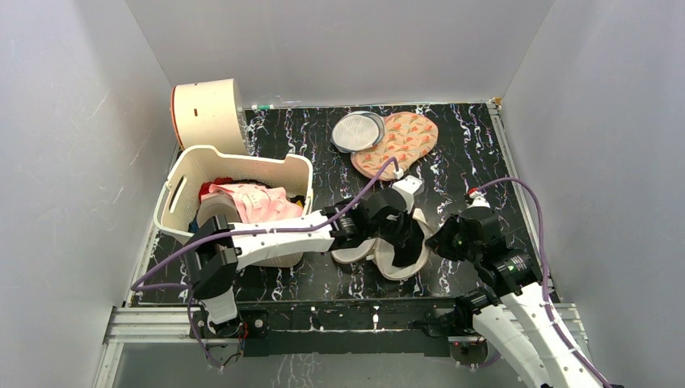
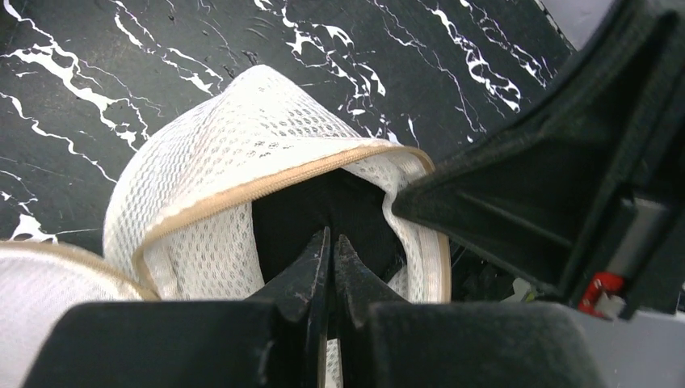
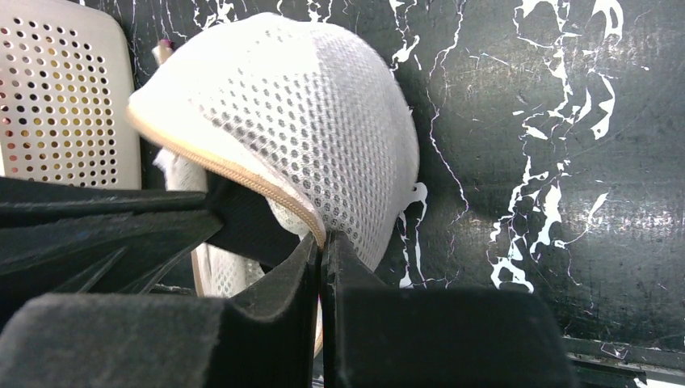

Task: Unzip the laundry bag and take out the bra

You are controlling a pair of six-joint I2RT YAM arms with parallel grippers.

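The laundry bag [image 1: 401, 263] is a pale mesh dome with a tan zipper rim, lying at the table's front centre. It is unzipped and gapes; black cloth shows inside it in the left wrist view [image 2: 242, 153]. My left gripper [image 1: 400, 234] [image 2: 331, 240] is shut on the black cloth inside the bag, seemingly the bra. My right gripper [image 1: 437, 241] [image 3: 321, 240] is shut on the upper zipper rim [image 3: 242, 174] and holds that half lifted. A pink soft piece with a faint print [image 1: 257, 202] lies on top of the basket's contents.
A white perforated basket [image 1: 250, 156] with clothes stands at the left. A cream round box [image 1: 208, 113] is behind it. A grey round mesh pouch [image 1: 359, 131] and an orange-patterned pouch [image 1: 401, 141] lie at the back. White walls enclose the table.
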